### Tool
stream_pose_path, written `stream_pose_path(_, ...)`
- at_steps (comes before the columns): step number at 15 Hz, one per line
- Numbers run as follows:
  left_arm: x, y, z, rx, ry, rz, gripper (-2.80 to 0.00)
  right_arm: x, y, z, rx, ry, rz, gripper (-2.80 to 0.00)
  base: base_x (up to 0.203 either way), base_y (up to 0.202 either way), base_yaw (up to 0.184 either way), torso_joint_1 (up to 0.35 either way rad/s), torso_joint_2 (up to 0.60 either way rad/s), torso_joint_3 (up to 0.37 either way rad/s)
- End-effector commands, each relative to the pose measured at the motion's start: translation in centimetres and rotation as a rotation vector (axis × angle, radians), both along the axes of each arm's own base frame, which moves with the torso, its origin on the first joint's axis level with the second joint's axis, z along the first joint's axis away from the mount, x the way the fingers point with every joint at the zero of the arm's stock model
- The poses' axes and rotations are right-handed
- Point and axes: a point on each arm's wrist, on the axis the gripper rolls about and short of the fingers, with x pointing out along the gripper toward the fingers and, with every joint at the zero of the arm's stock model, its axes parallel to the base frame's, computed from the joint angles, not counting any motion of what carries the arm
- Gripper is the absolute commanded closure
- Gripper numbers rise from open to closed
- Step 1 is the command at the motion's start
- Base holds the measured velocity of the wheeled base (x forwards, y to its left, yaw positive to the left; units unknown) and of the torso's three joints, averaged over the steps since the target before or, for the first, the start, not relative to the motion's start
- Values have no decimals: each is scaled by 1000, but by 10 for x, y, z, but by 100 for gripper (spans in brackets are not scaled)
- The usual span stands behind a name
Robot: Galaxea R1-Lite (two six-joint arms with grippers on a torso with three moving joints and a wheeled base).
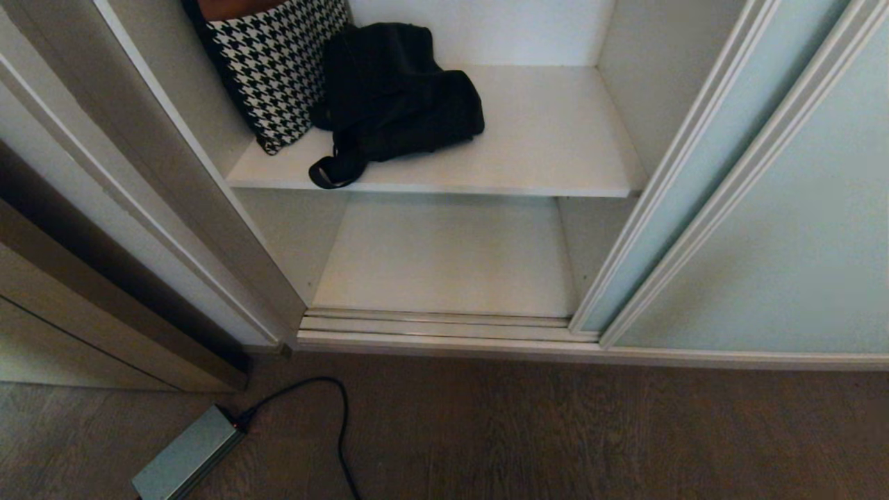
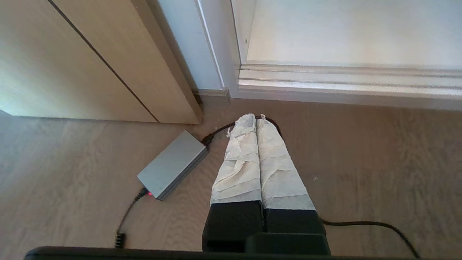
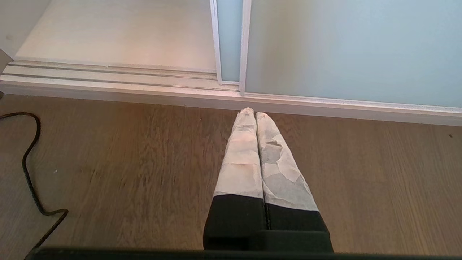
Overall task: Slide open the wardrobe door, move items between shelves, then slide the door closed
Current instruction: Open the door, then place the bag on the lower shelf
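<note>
With the door point(image 1: 757, 229) slid right, cushion point(image 1: 274, 66) and black bag point(image 1: 396, 90) lie on the upper shelf point(image 1: 549, 139), left of centre, nearer the left claw point(image 2: 256, 118), pinched empty like the right claw point(image 3: 253, 113).

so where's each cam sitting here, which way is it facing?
Head: up high, angled down into open wardrobe, cushion and bag on upper shelf; no arms visible.
Left wrist: behind shut left gripper, low over floor, toward power brick.
Right wrist: behind shut right gripper, toward sliding door.
Shared: floor track.
</note>
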Motion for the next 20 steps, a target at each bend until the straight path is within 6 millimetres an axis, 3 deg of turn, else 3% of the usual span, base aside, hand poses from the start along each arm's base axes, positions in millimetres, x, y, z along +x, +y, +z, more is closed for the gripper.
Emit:
stream_pose_path(1,0,0,0,-11,5,1,0,0,0,0,0,-2,0,0,0,0,0,0,0,0)
stream_pose_path(12,0,0,0,-24,3,-2,0,0,0,0,0,-2,0,0,0,0,0,0,0,0)
stream_pose_path(17,0,0,0,-14,6,-4,0,0,0,0,0,-2,-1,0,155,0,2,3,1,5)
stream_pose_path(20,1,-1,-1,-23,6,-28,0,0,0,0,0,-2,0,0,23,0,0,2,2,-2)
